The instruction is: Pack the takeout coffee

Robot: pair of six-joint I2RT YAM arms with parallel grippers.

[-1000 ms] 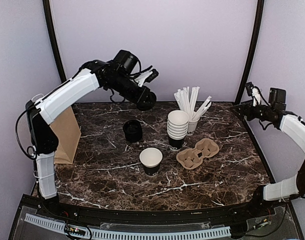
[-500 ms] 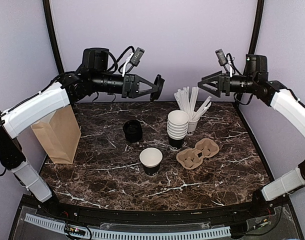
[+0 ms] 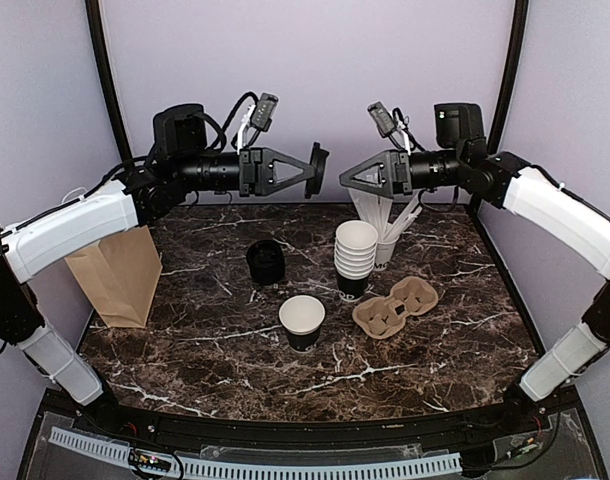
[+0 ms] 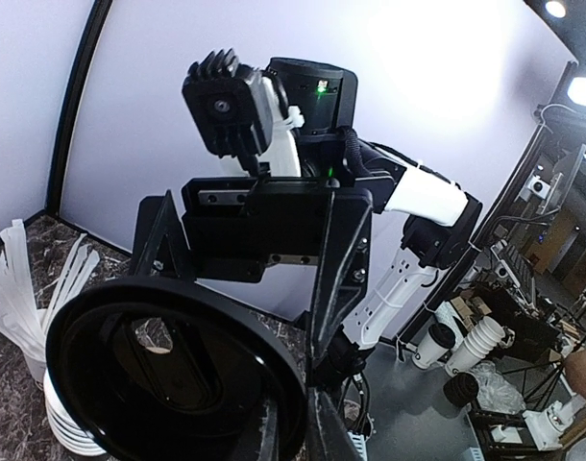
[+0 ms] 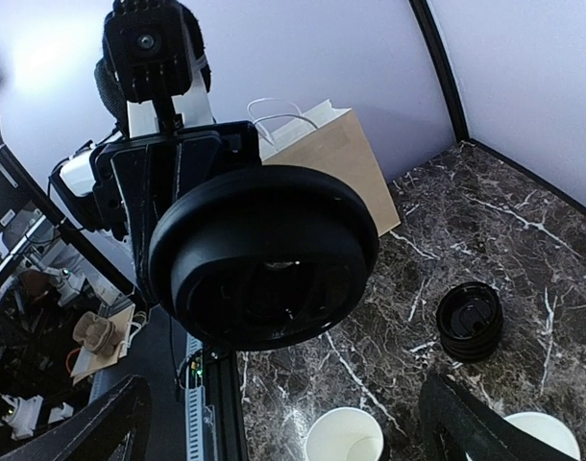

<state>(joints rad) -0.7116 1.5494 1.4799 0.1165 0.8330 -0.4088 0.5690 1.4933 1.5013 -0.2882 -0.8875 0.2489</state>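
Here, both arms reach level above the back of the table [image 3: 185, 330], wrists turned inward so the two grippers face each other nose to nose, just apart. The left arm stretches from its base up past the paper bag [image 3: 120, 275]; the left gripper [image 3: 311, 172] has its jaws drawn close, pinching a black lid [image 5: 264, 254] by the rim and holding it upright, with its top turned towards the other arm. The right arm arcs in from the far side, its forearm horizontal; the right gripper [image 3: 345, 180] has its jaws spread wide, with nothing between them, and sits just short of the lid without touching it. Well below both, a stack of black lids stands on the table, free of either gripper. It is just left of the stack of cups [image 3: 355, 255] and behind an open cup [image 3: 302, 320]. A pulp carrier [image 3: 395, 305] lies to the right of the stack, and a white cup of straws [image 3: 385, 215] stands behind it.
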